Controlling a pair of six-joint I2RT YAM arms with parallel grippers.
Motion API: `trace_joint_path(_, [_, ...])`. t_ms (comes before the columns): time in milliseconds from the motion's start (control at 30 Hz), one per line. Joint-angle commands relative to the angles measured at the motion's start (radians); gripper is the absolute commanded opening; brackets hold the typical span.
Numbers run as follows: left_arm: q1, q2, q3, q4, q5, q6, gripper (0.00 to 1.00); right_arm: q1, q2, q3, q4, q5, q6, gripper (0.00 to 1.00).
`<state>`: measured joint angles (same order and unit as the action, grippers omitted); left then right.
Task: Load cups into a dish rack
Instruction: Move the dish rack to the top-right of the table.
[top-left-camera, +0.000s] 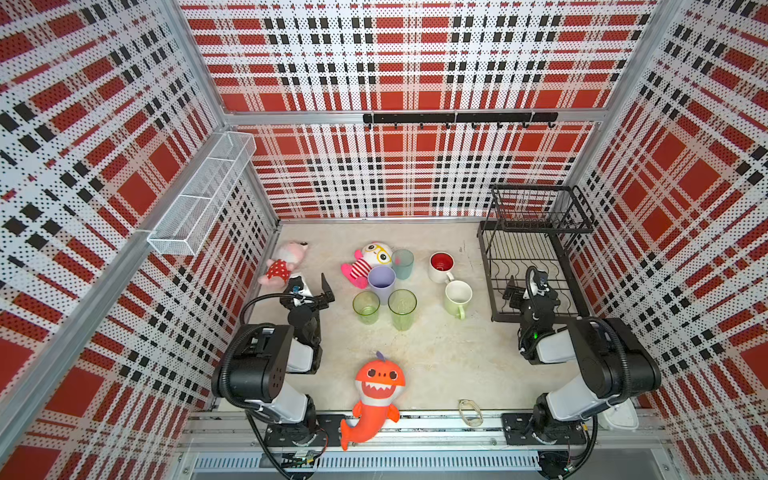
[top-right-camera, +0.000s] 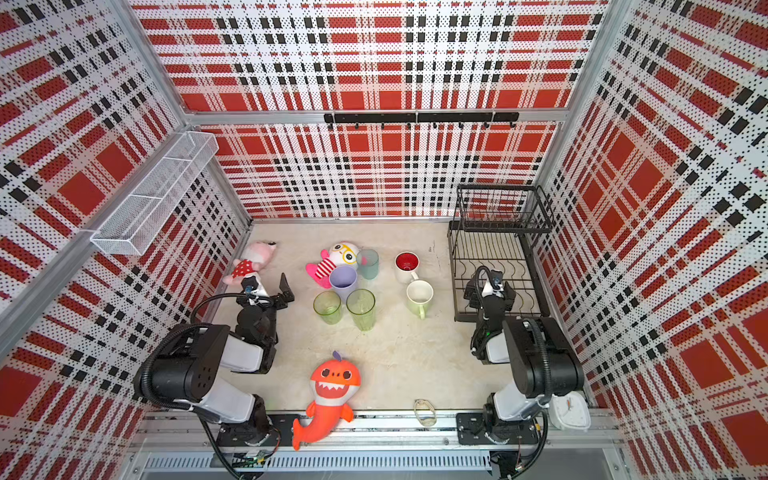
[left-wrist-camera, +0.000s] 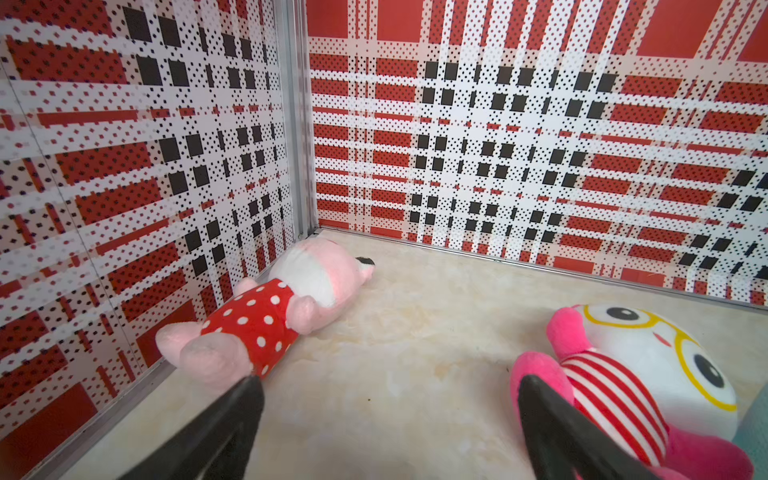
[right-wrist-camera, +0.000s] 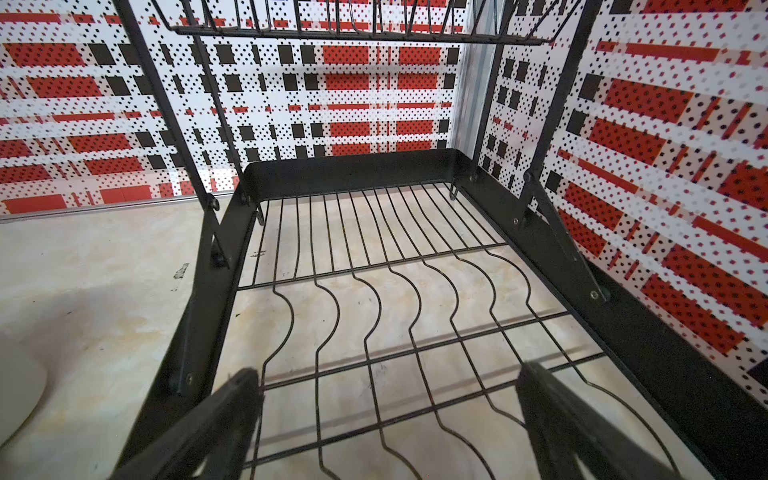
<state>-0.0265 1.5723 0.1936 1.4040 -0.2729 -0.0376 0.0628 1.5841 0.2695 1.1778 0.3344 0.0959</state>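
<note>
All six cups stand upright on the desk (top-left-camera: 436, 357), none in the dish rack (top-left-camera: 544, 227). The teal tumbler (top-left-camera: 402, 262) and lavender cup (top-left-camera: 381, 280) sit at the back of the cluster. A green tumbler (top-left-camera: 366, 306) and a second green tumbler (top-left-camera: 402, 308) are in front of them, close but apart. The white red-lined mug (top-left-camera: 441, 266) and pale-green mug (top-left-camera: 458, 298) are nearest the rack, w/ a bare strip of desk before its frame edge.

The rack sits in the far right corner, tight against the right wall. Your right gripper (right-wrist-camera: 388, 372) hangs over the near end of its lower tier, jaws spread wide, nothing btwn them.

Your left gripper (left-wrist-camera: 389, 382) is spread too, above bare desk btwn the pink polka-dot plush (left-wrist-camera: 266, 320) by the left wall and the glasses plush (left-wrist-camera: 648, 365) (which crowds the lavender cup and teal tumbler).

The widest open room is in front of the pale-green mug, right of the orange shark plush (top-left-camera: 374, 395), which lies across the near desk edge.
</note>
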Motion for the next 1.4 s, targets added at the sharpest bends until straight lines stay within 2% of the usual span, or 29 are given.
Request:
trace_joint_path(0, [0.007,0.004,0.015,0.003,-0.005,0.005,0.98,0.006,-0.007,0.002,0.025,0.008,-0.009,1.0])
trace_joint_path(500, [0.023,0.003,0.014,0.001,0.027,-0.006,0.98,0.007,-0.007,0.001,0.025,0.006,-0.009,1.0])
trace_joint_path(1033, [0.009,0.002,0.015,0.001,0.003,0.002,0.98,0.006,-0.009,0.002,0.025,0.002,-0.009,1.0])
trace_joint_path(1200, [0.048,-0.001,-0.001,0.023,0.079,-0.025,0.98,0.006,-0.011,-0.002,0.032,0.014,-0.005,1.0])
trace_joint_path(1267, [0.054,-0.002,-0.003,0.027,0.088,-0.028,0.98,0.007,-0.026,-0.039,0.085,0.051,0.015,1.0])
trace_joint_path(1367, [0.046,-0.026,-0.022,0.044,0.039,-0.037,0.98,0.008,-0.009,-0.145,0.311,0.032,-0.004,1.0])
